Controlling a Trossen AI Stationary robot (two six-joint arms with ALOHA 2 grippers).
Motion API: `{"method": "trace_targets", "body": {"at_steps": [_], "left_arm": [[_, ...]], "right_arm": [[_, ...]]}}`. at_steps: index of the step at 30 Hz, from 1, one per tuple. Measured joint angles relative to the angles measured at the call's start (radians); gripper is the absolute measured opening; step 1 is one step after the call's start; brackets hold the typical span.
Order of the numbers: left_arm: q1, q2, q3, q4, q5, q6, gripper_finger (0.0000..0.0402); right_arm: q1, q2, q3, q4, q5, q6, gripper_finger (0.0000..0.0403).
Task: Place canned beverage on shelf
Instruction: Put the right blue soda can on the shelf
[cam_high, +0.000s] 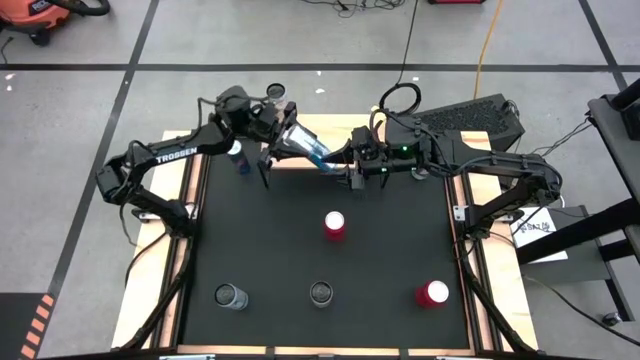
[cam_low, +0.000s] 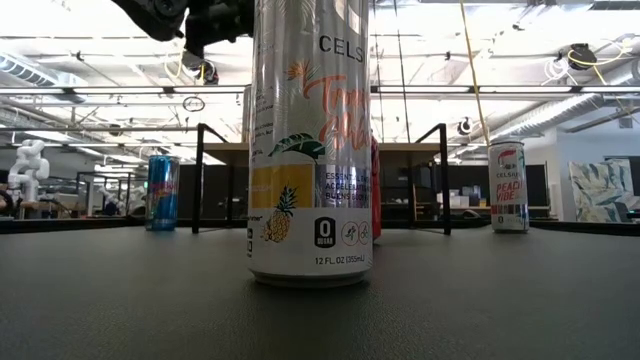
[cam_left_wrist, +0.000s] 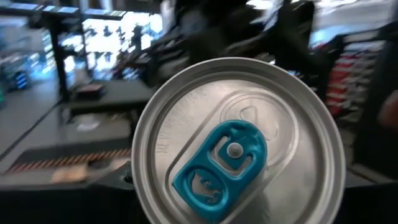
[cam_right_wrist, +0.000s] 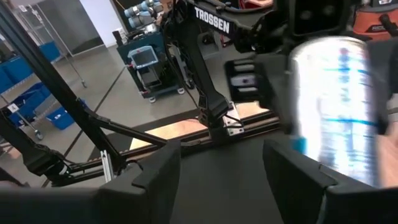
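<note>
The left gripper (cam_high: 285, 135) is clamped on a silver can (cam_high: 300, 145) with a teal pull-tab, carried in the air at about 12 o'clock on the black mat (cam_high: 380, 250), over the near edge of the shelf (cam_high: 325, 125) of light wood. In the high view the can lies tilted, not upright: its long axis runs from the left jaws toward 4 o'clock, the far end pointing at the right gripper (cam_high: 352, 170), which sits just beside it. In the right wrist view that gripper's jaws stand apart and hold nothing, with the can close ahead of them and off to one side. The left wrist view looks straight onto the can's lid (cam_left_wrist: 236, 143), so the can points along the gripper's own line. The shelf lies just behind the can, and the left arm is the nearer to it. My judgement is that the can must be turned upright before it is set on the board. A blue can (cam_high: 237, 152) stands near the shelf's left end, and other cans stand on the mat toward 6 o'clock on the counter.
</note>
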Motion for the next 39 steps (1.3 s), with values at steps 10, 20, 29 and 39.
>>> {"method": "trace_targets", "body": {"at_steps": [10, 20, 29, 39], "left_arm": [[0.023, 0.000, 0.070, -0.245, -0.128, 0.159, 0.0224], [0.024, 0.000, 0.142, -0.526, -0.315, 0.283, 0.0224], [0.029, 0.000, 0.205, -0.746, -0.480, 0.360, 0.0224], [0.029, 0.000, 0.207, -0.828, -0.618, 0.406, 0.0224]], "right_arm": [[0.000, -0.007, 0.002, -0.024, -0.001, 0.000, 0.0208], [0.000, -0.006, 0.002, -0.050, -0.001, -0.005, 0.0208], [0.000, -0.006, 0.002, -0.052, 0.000, -0.011, 0.0208], [0.000, -0.006, 0.002, -0.051, 0.000, -0.010, 0.0208]]}}
